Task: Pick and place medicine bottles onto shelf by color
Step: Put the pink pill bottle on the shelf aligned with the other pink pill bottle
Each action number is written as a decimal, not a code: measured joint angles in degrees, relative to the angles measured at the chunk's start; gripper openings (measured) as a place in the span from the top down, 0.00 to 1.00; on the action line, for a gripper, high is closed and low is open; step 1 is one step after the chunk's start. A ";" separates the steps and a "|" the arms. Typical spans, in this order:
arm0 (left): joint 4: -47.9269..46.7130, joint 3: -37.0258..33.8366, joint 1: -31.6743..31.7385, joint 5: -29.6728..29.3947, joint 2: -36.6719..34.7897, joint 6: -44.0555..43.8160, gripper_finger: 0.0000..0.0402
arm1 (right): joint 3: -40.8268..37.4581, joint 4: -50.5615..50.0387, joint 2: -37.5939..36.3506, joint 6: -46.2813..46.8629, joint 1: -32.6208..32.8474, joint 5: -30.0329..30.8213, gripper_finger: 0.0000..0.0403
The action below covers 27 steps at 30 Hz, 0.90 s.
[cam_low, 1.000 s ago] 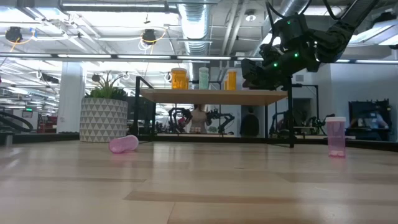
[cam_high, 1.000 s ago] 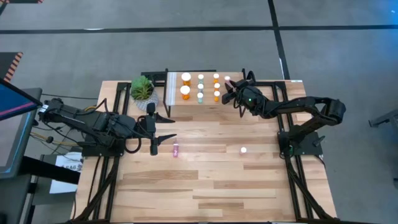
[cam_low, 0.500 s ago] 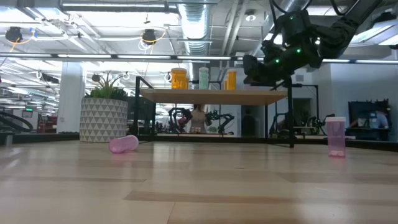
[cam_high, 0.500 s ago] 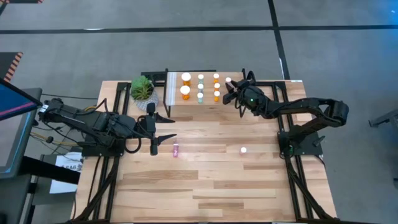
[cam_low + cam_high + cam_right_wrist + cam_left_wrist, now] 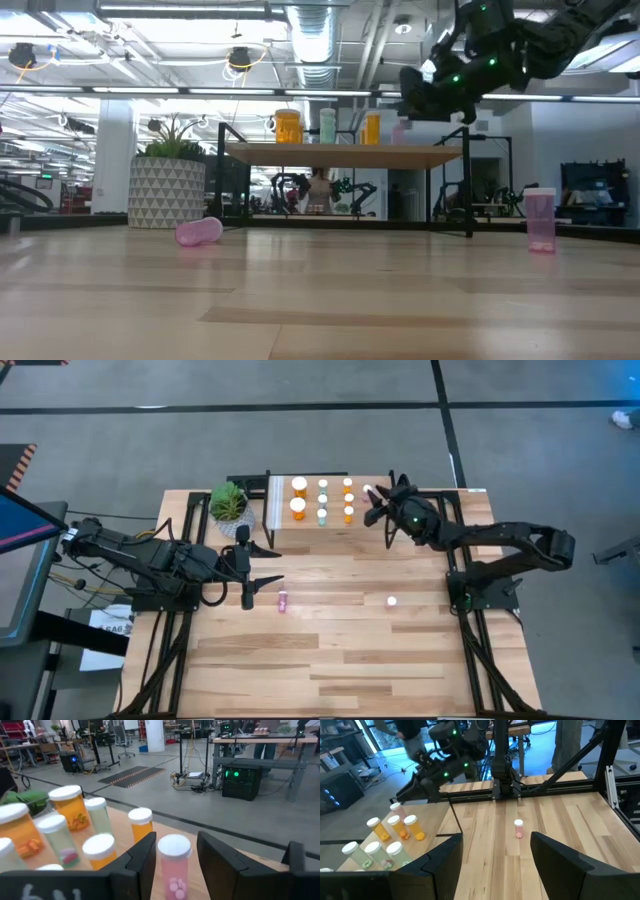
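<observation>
The shelf (image 5: 310,526) stands at the table's far side with orange (image 5: 298,508), teal (image 5: 322,515) and smaller orange bottles (image 5: 348,512) upright on it. A pink bottle (image 5: 399,131) stands on the shelf's right end. My right gripper (image 5: 432,100) hovers open above and just right of it; in the right wrist view the bottle (image 5: 173,870) shows between the two fingers, apart from them. My left gripper (image 5: 272,564) is open and empty at the table's left. One pink bottle (image 5: 283,601) lies on its side on the table, another (image 5: 391,601) stands upright.
A potted plant (image 5: 228,502) in a patterned white pot stands left of the shelf. The shelf's thin black legs (image 5: 468,195) reach down to the table. Bare tabletop (image 5: 340,660) lies toward the near edge.
My right gripper has risen from shelf level to above the shelf's right end and drawn a little toward the table's right. The pink bottle, hidden by the gripper before, now shows standing upright on the shelf below it.
</observation>
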 joint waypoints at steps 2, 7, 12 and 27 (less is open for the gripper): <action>-0.02 0.00 -0.01 0.01 0.00 -0.08 0.45 | 0.00 -1.55 -1.75 -0.02 0.24 0.00 0.59; -0.09 0.00 -0.02 0.09 0.00 -0.15 0.45 | 0.00 -5.82 -8.98 0.44 2.01 -0.03 0.57; 0.20 -0.29 -1.64 -1.51 0.00 0.92 0.45 | 0.00 -10.46 -17.94 0.05 5.37 -5.00 0.58; 26.10 -16.41 -5.73 -3.04 0.00 -1.07 0.45 | 14.61 -64.46 -20.74 2.51 27.34 -18.08 0.59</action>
